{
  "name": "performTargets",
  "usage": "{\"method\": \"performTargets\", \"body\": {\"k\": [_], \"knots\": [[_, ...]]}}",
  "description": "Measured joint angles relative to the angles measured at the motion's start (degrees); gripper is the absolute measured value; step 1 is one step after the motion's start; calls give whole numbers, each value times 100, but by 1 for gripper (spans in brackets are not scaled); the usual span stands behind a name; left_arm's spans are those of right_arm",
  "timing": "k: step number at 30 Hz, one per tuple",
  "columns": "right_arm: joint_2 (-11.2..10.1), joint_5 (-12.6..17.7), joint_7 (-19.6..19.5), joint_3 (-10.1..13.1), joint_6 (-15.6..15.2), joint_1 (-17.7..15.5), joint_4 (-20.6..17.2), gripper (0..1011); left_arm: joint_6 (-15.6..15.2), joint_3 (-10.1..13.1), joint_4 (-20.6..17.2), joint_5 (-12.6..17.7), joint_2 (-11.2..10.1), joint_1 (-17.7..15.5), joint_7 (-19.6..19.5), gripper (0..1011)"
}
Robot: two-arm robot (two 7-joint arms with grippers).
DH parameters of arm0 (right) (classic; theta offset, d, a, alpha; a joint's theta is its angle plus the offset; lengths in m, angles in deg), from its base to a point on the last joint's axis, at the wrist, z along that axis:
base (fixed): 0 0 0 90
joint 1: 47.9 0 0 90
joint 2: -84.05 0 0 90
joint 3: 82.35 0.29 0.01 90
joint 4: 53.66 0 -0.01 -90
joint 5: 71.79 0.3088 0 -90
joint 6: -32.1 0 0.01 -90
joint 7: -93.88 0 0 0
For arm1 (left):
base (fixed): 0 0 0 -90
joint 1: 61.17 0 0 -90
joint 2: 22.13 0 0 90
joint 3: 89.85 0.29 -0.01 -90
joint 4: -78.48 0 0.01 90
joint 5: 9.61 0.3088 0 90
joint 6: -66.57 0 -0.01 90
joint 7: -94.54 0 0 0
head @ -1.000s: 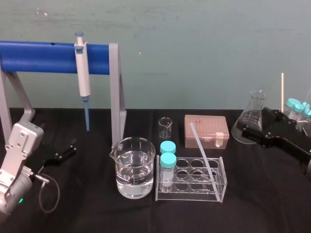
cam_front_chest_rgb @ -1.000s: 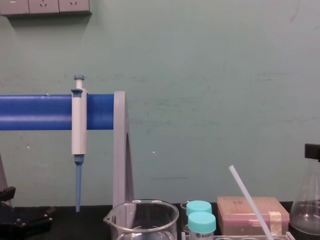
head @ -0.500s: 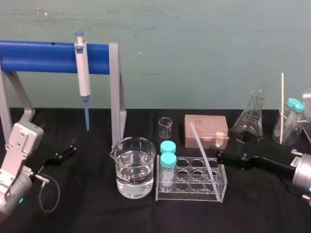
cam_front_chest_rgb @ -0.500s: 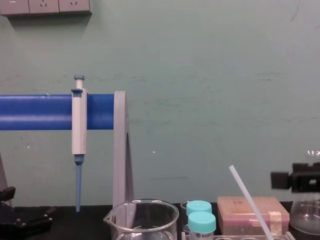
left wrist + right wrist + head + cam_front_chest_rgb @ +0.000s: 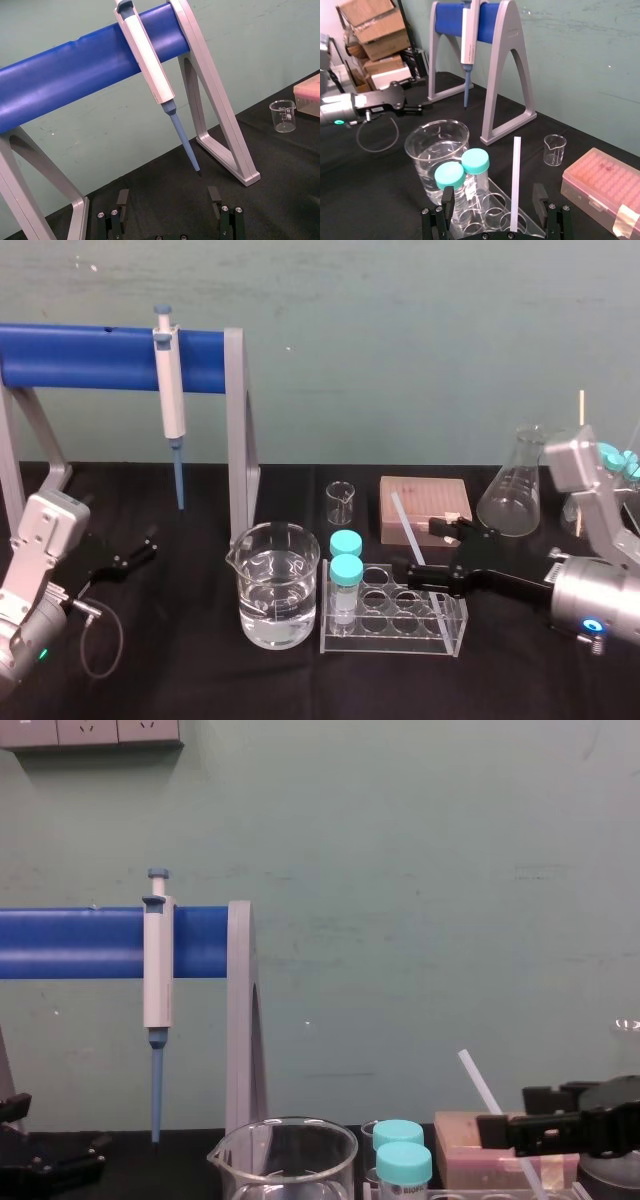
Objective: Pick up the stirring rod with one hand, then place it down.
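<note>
As I look down from the head camera at the black table, the largest thing on it is the blue-barred stand at the left. The left gripper is parked low in front of it, its fingers spread wide with nothing between them. Next in size is the beaker of clear liquid near the middle, with the clear tube rack just to its right. The right gripper hovers over the rack's right end, reaching in from the right. On my right wrist feed its fingers stand well apart, clamping nothing. The stirring rod leans in the rack, foot in a right-hand well and top tilted leftward, rising between those parted fingers without touching either.
</note>
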Motion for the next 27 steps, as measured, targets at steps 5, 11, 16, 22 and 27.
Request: {"method": "performTargets", "body": {"k": [5, 11, 16, 22, 27], "knots": [[213, -192, -98, -133, 21, 186, 210, 1000, 0, 0, 0, 0, 0, 0, 0, 1000], [392, -345, -295, -149, 45, 264, 358, 1000, 0, 0, 0, 0, 0, 0, 0, 1000], [523, -464, -420, -123, 13, 307, 488, 1000, 0, 0, 0, 0, 0, 0, 0, 1000], [592, -547, -425, -98, -31, 326, 547, 1000, 0, 0, 0, 0, 0, 0, 0, 1000], [600, -583, -388, -97, -39, 328, 550, 1000, 0, 0, 0, 0, 0, 0, 0, 1000]]}}
